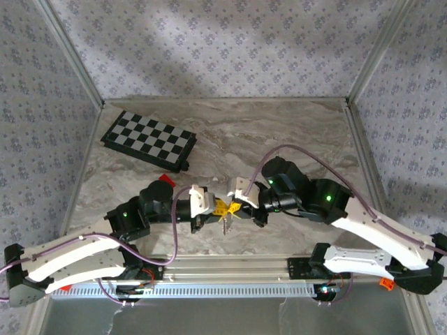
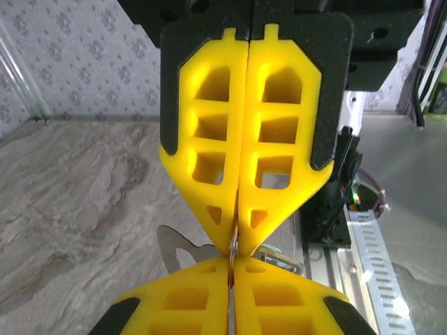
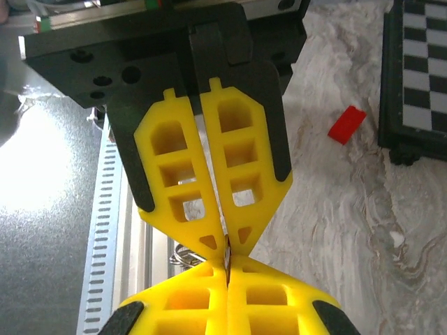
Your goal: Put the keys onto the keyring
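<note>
Risk check at the pinch point.

- Left gripper (image 2: 231,269): yellow fingers pressed together, no gap at the tips.
- Right gripper (image 3: 227,272): likewise fully closed. The two meet nose to nose.
- A thin metal edge sits in the seam where the tips meet. I cannot tell which piece it is, or which gripper really has it.
- Left wrist view: a flat silvery key (image 2: 173,250) with a cut-out juts out at 9 o'clock from the pinch.
- Right wrist view: the wire loops of the keyring (image 3: 183,255) peek out at 8 o'clock, just beside the tips.
- Outward in the top view: slotted rail (image 1: 230,287) at 6 o'clock, red block (image 1: 165,179) and chessboard (image 1: 148,139) at 10 o'clock, the last two on the marbled table (image 1: 293,132).

Judged hazards:
1. The hold is only at the very tips, so any sideways pull could let the key pivot or slip out.
2. A dropped piece could fall towards the rail slots, where it would be hard to pick up again.
3. If the arms pull against each other, the wire loop could bend.
4. The fingers hide the joint, so whether the key is threaded cannot be confirmed.
</note>
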Controlling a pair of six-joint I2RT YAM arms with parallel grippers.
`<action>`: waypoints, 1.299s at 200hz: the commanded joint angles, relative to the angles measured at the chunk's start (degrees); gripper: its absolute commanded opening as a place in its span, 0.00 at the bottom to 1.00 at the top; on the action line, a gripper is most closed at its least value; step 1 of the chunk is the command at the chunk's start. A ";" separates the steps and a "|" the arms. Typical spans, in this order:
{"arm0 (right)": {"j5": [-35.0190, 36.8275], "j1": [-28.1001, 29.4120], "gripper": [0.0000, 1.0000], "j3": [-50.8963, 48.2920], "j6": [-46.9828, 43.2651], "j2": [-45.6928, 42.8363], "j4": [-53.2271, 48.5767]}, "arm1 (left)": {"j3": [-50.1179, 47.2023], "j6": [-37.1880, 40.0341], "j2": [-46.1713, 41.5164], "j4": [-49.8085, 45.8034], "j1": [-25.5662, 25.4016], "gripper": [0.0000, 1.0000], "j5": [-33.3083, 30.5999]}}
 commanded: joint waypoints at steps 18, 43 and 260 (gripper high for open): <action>2.33 1.87 0.00 4.41 -2.33 3.79 -4.11 | 4.19 4.59 0.32 -5.55 -1.35 0.00 -1.57; 2.04 2.00 0.00 4.47 -1.88 3.25 -3.32 | 2.86 3.92 -1.35 -2.98 -1.44 0.00 -0.84; 2.78 1.71 0.00 2.05 -1.48 -0.46 0.08 | 1.30 1.87 -2.52 0.30 -1.45 0.15 -2.85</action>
